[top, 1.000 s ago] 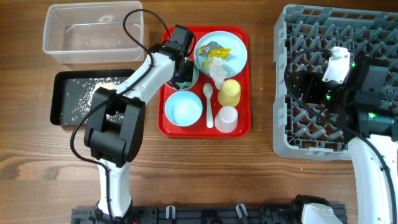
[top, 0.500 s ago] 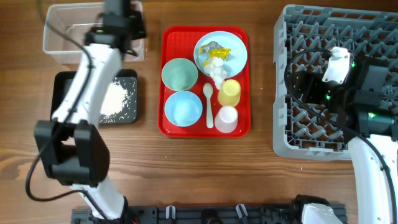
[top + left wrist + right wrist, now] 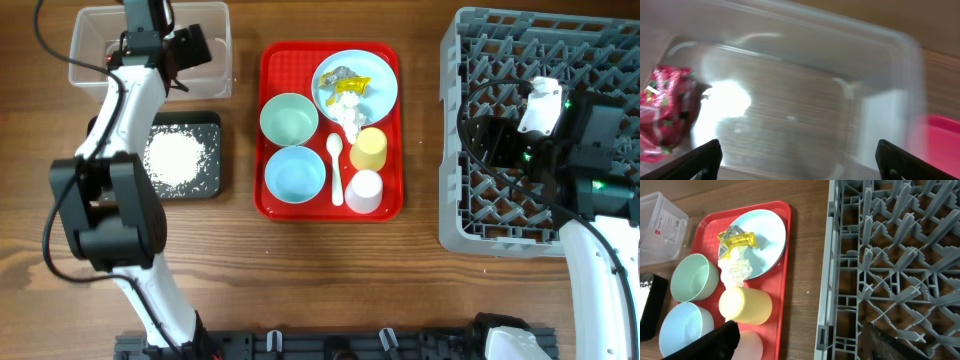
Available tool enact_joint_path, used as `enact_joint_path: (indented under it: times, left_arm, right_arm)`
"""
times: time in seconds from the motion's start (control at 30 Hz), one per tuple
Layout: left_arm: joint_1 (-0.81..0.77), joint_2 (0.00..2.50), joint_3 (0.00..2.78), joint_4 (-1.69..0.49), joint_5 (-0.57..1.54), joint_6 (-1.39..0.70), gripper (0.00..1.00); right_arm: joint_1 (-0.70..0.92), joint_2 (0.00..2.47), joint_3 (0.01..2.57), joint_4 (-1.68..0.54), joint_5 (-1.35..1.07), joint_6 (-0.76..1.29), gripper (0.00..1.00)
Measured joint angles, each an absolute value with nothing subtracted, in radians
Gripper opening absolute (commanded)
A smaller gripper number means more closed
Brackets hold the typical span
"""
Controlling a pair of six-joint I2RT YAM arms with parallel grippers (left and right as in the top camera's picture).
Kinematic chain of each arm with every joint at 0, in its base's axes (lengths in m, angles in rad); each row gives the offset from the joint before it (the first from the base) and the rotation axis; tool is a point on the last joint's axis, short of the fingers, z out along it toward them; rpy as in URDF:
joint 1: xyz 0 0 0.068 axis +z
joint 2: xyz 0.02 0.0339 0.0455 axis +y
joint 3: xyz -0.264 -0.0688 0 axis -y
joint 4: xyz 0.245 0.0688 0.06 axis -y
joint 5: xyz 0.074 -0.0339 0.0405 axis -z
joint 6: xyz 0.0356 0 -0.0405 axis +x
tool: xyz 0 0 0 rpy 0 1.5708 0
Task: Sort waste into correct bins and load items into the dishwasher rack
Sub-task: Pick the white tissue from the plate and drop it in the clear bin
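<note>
- While the left arm stretches out over the clear tub at the far left of the table, the left jaws stand wide apart with nothing between them. The wrist view looks down through them into the tub.
- A red wrapper shows at the left edge of that view, seemingly inside the tub wall. The picture is blurred, so I cannot tell whether it lies flat on the floor.
- Just nearer the robot sits the black tray, with a heap of rice in it.
- On the red tray in the middle, the waste left to sort lies on the pale blue plate at the far right corner. There a yellow wrapper has its long axis roughly across the plate, and a crumpled tissue trails over the near rim.
- From the left jaws that waste lies to the right, past the tub wall and the tray edge. The next pick probably calls for a sideways swing and then a descent.
- The plate sits roughly midway between the two arms. The left arm, being next to the bins, looks the likelier one to fetch it.
- Over the dishwasher rack on the right, the right arm hangs with the right jaws open and empty. Its camera is turned toward the plate.
</note>
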State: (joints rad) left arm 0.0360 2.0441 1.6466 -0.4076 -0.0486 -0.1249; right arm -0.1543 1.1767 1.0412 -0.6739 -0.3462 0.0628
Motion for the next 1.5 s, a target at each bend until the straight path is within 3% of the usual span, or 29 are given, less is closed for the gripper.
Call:
enact_joint_path:
  times: [0.17, 0.33, 0.83, 1.0, 1.27, 1.43, 1.5]
  left_arm:
    - [-0.215, 1.911, 1.652, -0.422, 0.02, -0.017, 0.95]
    - [-0.434, 1.991, 1.654, -0.411, 0.039, 0.025, 0.89]
    - [-0.511, 2.145, 1.653, -0.476, 0.035, 0.025, 0.73]
    - [-0.548, 2.145, 1.653, -0.519, 0.036, 0.028, 0.52]
    - [-0.553, 2.167, 1.653, -0.519, 0.036, 0.029, 0.53]
    - [-0.553, 2.229, 1.652, -0.469, 0.036, 0.027, 0.11]
    - [-0.553, 2.231, 1.652, -0.462, 0.035, 0.034, 0.04]
  right_arm:
    - [-0.154, 1.177, 1.042, -0.673, -0.347, 0.063, 0.8]
    - [-0.154, 1.177, 1.041, -0.674, -0.346, 0.063, 0.8]
    - [-0.154, 1.177, 1.041, -0.695, -0.346, 0.063, 0.8]
    - [-0.154, 1.177, 1.042, -0.695, -0.346, 0.063, 0.8]
    - [-0.154, 1.177, 1.042, -0.695, -0.346, 0.063, 0.8]
    - [-0.154, 1.177, 1.041, -0.695, -0.347, 0.063, 0.8]
    - [-0.154, 1.177, 1.041, -0.695, -0.346, 0.063, 0.8]
